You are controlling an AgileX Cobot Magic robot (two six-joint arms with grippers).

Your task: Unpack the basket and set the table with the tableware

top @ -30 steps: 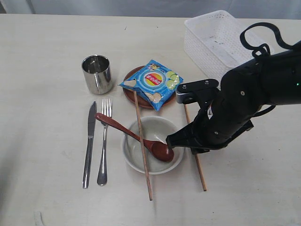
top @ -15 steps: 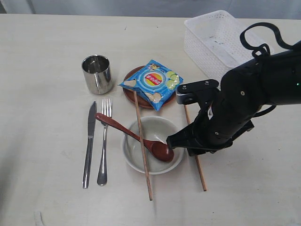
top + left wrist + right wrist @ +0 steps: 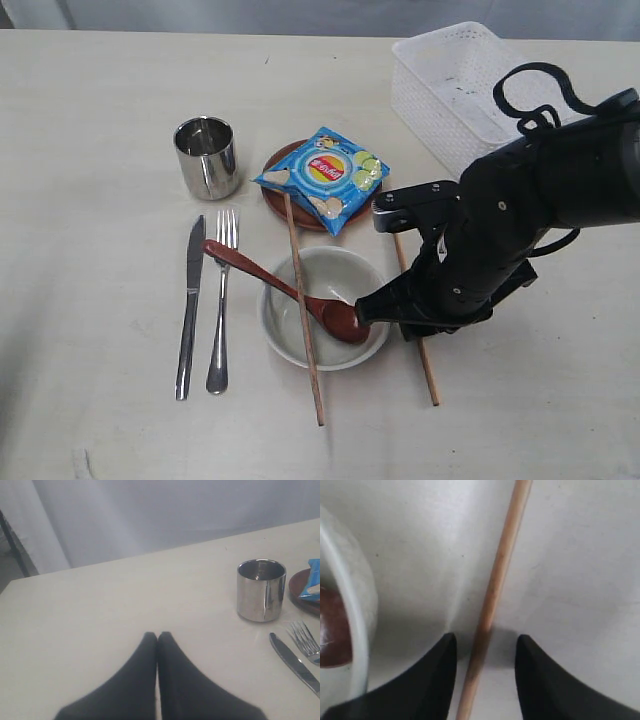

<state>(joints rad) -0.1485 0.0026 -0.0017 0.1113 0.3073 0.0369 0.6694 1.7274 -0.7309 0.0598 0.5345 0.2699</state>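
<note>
My right gripper (image 3: 485,640) is open and low over the table (image 3: 100,100), its fingers on either side of a brown chopstick (image 3: 497,580) that lies flat. That chopstick (image 3: 428,370) sticks out from under the right arm (image 3: 500,230). The other chopstick (image 3: 305,320) rests across the pale bowl (image 3: 275,335), which holds the dark red spoon (image 3: 265,275). Steel knife (image 3: 190,300) and fork (image 3: 220,310) lie left of the bowl, below the steel cup (image 3: 206,157). The reddish plate (image 3: 275,195) sits behind the bowl. The white basket (image 3: 425,105) stands at the back right. My left gripper (image 3: 157,636) is shut on nothing.
A blue chip bag (image 3: 325,175) lies on the plate. The bowl's rim (image 3: 355,605) is close beside my right gripper's finger. The right arm's cable loops over the basket's near end.
The right arm has hardly moved over the right chopstick. The chopstick and the other tableware have not moved.
</note>
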